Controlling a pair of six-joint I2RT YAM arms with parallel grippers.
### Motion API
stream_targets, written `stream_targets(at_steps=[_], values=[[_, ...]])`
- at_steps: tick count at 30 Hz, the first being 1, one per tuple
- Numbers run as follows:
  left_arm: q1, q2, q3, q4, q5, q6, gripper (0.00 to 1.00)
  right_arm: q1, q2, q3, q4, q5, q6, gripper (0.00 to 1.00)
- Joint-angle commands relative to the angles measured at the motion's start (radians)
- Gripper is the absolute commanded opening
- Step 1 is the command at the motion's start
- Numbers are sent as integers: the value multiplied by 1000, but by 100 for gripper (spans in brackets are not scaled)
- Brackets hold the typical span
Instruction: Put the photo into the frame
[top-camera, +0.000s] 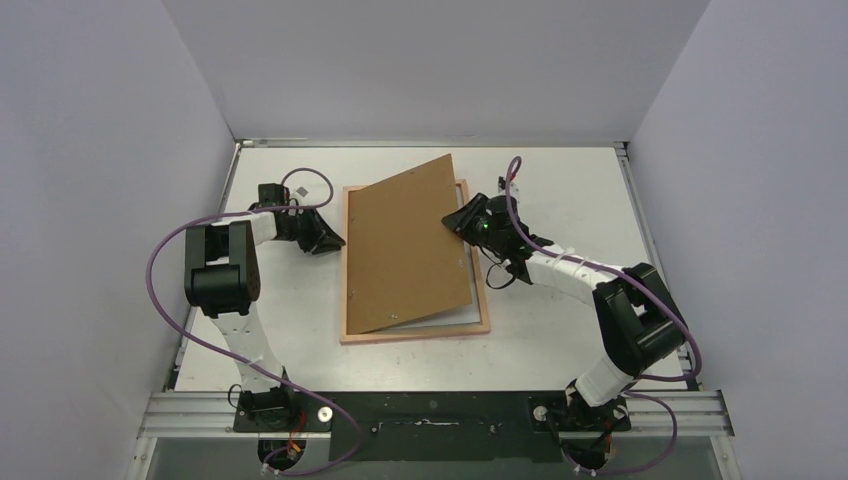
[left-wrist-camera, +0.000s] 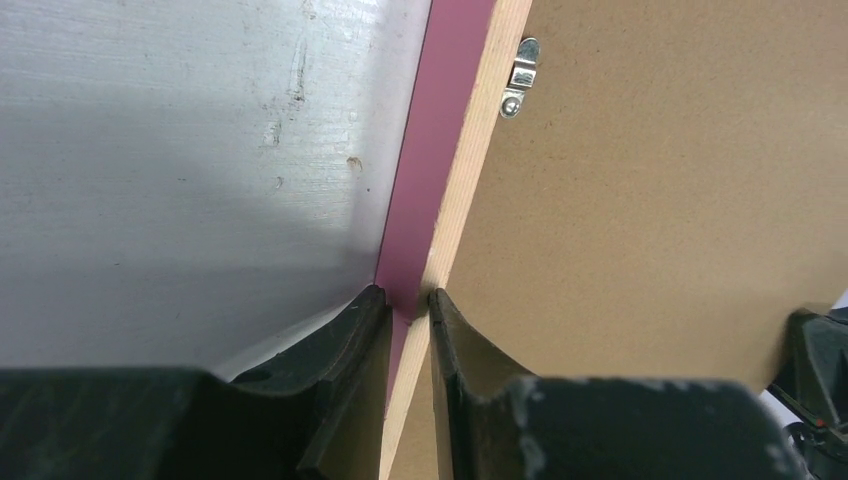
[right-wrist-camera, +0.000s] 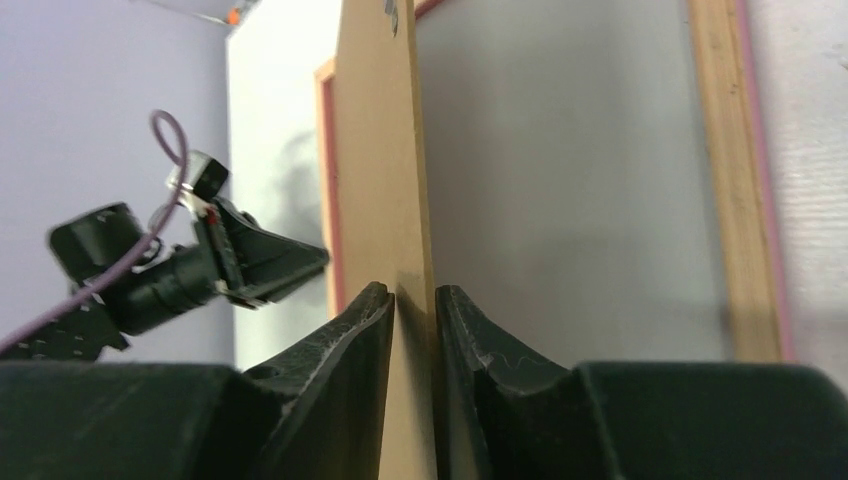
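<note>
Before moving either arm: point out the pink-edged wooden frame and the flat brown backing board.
pink-edged wooden frame (left-wrist-camera: 430, 170): left wrist view, pink side strip.
flat brown backing board (top-camera: 410, 250): top external view, face centre.

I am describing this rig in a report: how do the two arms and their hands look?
The left arm and right arm have black joint housings and white links. A purple cable loops along each. The left hand and right hand each have two black curved fingers tapering to the tips. A green light glows by the right wrist.
</note>
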Motion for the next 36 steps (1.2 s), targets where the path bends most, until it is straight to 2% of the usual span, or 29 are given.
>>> stream_targets(at_steps=[1,4,13,21,27,33,36], values=[[2,21,24,-9,3,9,19,17,-39,55,-93,-23,-76,27],[4,21,27,-14,-2,12,19,18,-26,81,-122,-55,-99,37],[8,21,42,-52,-30,32,22,-4,40,149,-255,-106,-164,54],[7,23,50,-70,-29,39,23,-27,135,254,-378,-176,-234,57],[9,18,52,-70,-29,28,24,-26,117,267,-414,-152,-224,63],[8,1,71,-108,-64,36,24,-38,132,415,-659,-67,-335,66],[9,-15,89,-149,-90,52,30,-40,143,484,-797,-4,-397,67]])
